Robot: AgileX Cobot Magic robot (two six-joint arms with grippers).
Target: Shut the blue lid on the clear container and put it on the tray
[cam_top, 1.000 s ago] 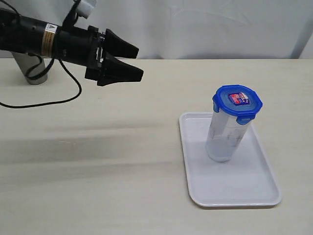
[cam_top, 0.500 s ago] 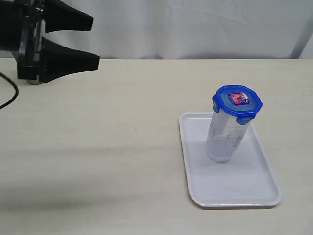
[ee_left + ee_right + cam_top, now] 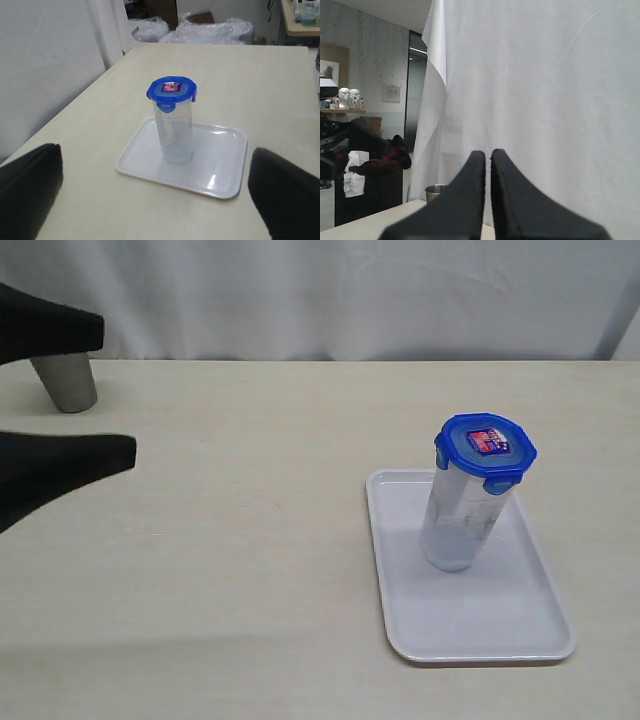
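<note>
The clear container [image 3: 458,523] stands upright on the white tray [image 3: 480,635] with the blue lid [image 3: 485,448] seated on top, its red-and-white sticker facing up. My left gripper [image 3: 115,392] is wide open and empty at the far left of the exterior view, well away from the tray. In the left wrist view its dark fingers [image 3: 30,190] frame the container [image 3: 173,132], lid [image 3: 171,90] and tray [image 3: 222,172] from a distance. My right gripper [image 3: 488,154] is shut on nothing, pointing at a white curtain; the exterior view does not show it.
A steel cup [image 3: 65,382] stands at the back left of the table, behind the left gripper's upper finger; its rim [image 3: 436,190] shows beside the right fingers. A white curtain backs the table.
The left gripper has pulled back to the left, staying wide open, and now only its fingertips show large at the frame's edge. Container, lid and tray have not moved.
</note>
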